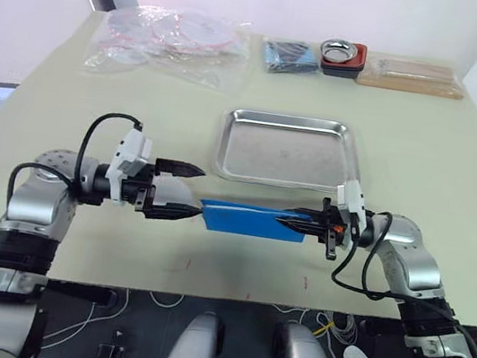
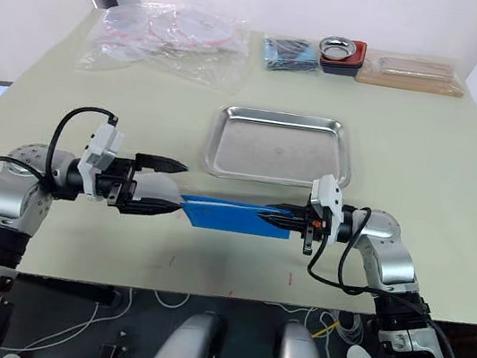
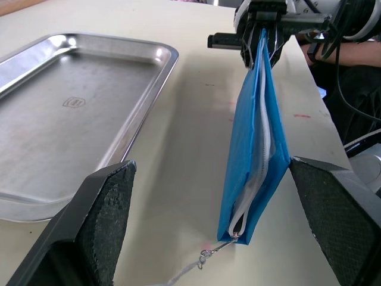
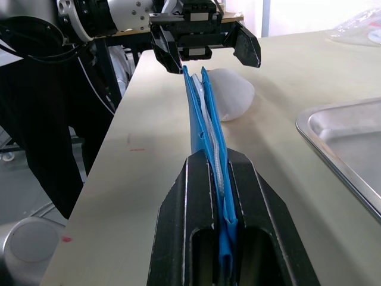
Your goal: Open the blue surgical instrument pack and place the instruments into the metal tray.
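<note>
The right pincer (image 1: 303, 227) is clamping one end of the pack (image 1: 246, 219) – held on edge above the counter (image 1: 424, 154), just in front of the tray (image 1: 287, 149) – while the left pincer (image 1: 184, 191) is gaping wide at the other end.

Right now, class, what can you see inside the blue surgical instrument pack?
Inside the blue surgical instrument pack, held on edge by the right pincer, only a pale lining strip shows in the narrow gap. Any instruments are covered.

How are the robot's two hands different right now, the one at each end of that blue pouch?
The right hand is shut on one end of the blue surgical instrument pack, holding it on edge; the left hand is open at the other end, gripping nothing. The right hand's fingers press together, while the left hand's fingers spread wide either side of the pack. Both sit low over the table, pointing toward each other.
</note>
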Robot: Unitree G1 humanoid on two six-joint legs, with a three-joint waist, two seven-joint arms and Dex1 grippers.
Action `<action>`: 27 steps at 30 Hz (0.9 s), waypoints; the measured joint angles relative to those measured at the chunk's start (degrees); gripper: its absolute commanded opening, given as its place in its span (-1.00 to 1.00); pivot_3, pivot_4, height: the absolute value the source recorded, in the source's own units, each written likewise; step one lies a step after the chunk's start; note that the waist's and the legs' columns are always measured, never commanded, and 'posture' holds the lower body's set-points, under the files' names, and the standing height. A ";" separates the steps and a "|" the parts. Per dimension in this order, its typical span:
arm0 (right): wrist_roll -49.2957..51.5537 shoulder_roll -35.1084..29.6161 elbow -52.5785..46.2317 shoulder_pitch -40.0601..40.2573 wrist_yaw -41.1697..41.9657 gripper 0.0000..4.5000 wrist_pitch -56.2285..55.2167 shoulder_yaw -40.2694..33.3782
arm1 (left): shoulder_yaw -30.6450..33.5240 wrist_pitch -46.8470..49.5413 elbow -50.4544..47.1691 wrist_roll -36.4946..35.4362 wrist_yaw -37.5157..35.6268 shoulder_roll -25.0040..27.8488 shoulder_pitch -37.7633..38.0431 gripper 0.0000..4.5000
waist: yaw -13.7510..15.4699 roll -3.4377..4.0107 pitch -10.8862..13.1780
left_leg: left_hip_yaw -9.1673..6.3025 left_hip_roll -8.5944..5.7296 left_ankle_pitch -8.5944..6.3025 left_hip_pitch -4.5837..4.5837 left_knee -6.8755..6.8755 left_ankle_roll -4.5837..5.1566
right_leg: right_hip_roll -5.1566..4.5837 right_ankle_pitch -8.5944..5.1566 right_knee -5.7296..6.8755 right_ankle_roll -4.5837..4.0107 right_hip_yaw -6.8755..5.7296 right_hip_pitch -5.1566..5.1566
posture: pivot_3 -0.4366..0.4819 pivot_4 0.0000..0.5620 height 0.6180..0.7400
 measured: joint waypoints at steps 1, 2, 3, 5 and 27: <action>0.00 0.01 0.00 0.00 0.00 -1.00 0.02 0.00 | -0.04 -0.15 0.09 0.40 -0.01 -0.15 -0.43 0.95 | 0.02 0.00 0.00 | -0.01 0.00 0.00 0.00 0.00 0.00 | 0.00 0.00 0.00 0.00 -0.01 0.00 | -0.05 -0.47 1.00; 0.00 0.01 0.00 0.00 -0.01 -1.00 0.05 0.00 | -0.04 -0.30 0.21 0.75 -0.04 -0.37 -0.74 0.95 | 0.04 0.00 0.00 | -0.01 0.00 0.00 0.00 0.00 0.00 | 0.00 0.00 0.00 0.00 0.00 0.00 | -0.05 -0.47 1.00; 0.00 0.01 0.00 -0.01 -0.01 -1.00 0.06 0.00 | -0.05 -0.33 0.34 0.79 -0.05 -0.50 -0.84 0.95 | 0.04 0.00 0.00 | 0.00 0.00 0.00 0.00 0.00 0.00 | 0.00 0.00 0.00 0.00 0.00 0.00 | -0.05 -0.47 1.00; 0.02 -0.05 0.00 0.00 -0.05 -1.00 0.24 0.00 | -0.04 0.08 0.82 0.72 -0.18 -0.88 -1.16 0.95 | 0.04 0.00 0.00 | 0.01 0.00 0.00 0.00 0.00 0.00 | 0.00 0.00 0.00 0.00 0.01 0.00 | -0.05 -0.47 1.00; 0.05 -0.16 -0.03 0.10 0.02 -1.00 1.09 0.05 | -0.97 -0.62 3.41 2.17 -1.05 -0.92 -1.44 0.95 | 0.03 0.00 0.00 | 0.00 -0.01 0.00 0.00 0.00 0.00 | 0.00 0.00 0.00 0.00 0.01 0.00 | -0.05 -0.47 1.00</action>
